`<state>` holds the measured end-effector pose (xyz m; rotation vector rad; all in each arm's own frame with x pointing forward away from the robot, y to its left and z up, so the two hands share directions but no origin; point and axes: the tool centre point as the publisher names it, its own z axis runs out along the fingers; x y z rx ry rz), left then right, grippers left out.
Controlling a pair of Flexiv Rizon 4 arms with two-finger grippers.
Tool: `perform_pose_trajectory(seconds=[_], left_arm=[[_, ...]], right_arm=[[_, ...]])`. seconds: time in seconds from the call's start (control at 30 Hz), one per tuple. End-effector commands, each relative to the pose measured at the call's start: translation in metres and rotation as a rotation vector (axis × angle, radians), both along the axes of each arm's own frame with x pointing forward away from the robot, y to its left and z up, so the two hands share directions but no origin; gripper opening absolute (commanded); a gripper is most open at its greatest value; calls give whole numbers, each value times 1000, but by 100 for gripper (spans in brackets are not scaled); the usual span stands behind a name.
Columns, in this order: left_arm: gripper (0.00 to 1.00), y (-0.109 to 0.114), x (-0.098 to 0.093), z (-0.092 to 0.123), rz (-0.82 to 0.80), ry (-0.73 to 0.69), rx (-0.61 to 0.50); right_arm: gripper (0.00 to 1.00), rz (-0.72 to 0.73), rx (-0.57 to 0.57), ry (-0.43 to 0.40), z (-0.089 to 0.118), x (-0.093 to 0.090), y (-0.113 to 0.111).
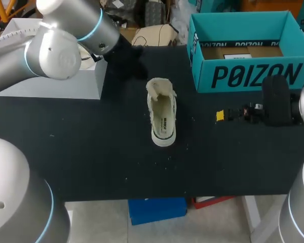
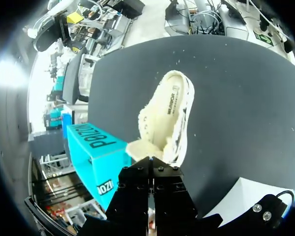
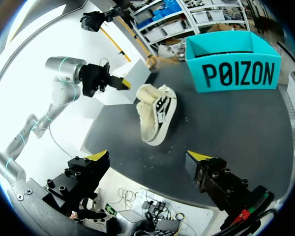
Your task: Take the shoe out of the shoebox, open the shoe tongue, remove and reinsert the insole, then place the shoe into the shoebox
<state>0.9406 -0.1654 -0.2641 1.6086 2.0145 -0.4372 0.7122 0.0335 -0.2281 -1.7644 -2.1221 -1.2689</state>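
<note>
Right end effector (fingers wide apart) points at the shoe; left end effector, fingers together, hovers beyond it.

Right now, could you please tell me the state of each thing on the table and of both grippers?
shoe: standing on its sole, tongue folded open.
shoebox: open, no shoe inside.
left gripper: shut, empty.
right gripper: open, empty.

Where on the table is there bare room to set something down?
Bare: the patch of table left of the shoe, between the white box and the near edge; also the strip nearer than the shoe. Crowded: right of the shoe, where the right pincer lies before the shoebox.
</note>
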Motion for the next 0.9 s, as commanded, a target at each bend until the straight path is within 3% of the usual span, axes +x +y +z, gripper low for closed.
perform_pose_trajectory(seconds=[0.03,0.2,0.37,0.67,0.9], left_arm=[[0,2,22,-3,12,14,12],[0,-8,49,-15,28,24,13],[0,-27,61,-33,6,67,23],[0,-60,34,-65,-101,154,23],[0,-50,10,-69,-128,169,37]], right_arm=[[100,-1,-2,1,0,0,1],[100,-1,-2,1,0,0,1],[100,-1,-2,1,0,0,1],[100,-1,-2,1,0,0,1],[100,-1,-2,1,0,0,1]])
